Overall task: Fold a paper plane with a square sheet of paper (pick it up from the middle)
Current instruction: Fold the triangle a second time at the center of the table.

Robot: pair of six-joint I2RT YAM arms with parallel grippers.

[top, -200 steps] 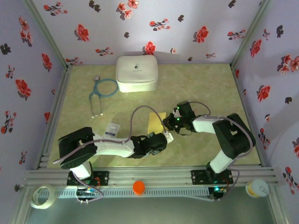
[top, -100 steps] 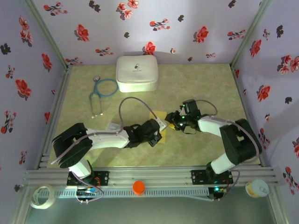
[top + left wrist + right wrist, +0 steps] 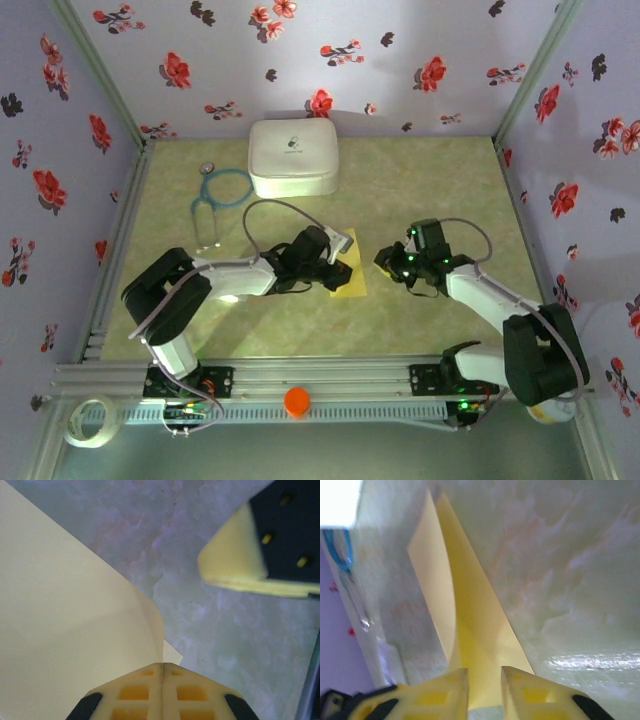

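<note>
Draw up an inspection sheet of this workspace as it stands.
Surface: pale green marbled tabletop, no spills seen.
Job's things: yellow sheet of paper mid-table, partly folded, one flap raised.
Clutter: white case and blue stethoscope at the far side; orange object and tape roll by the front rail.
Hands: left hand shut on the paper's raised edge; right hand open, fingers apart, the paper in front of them.
Cables: grey cable loops above the left arm, second cable arches over the right arm; no snag seen.
Surroundings: floral-print walls on three sides.
</note>
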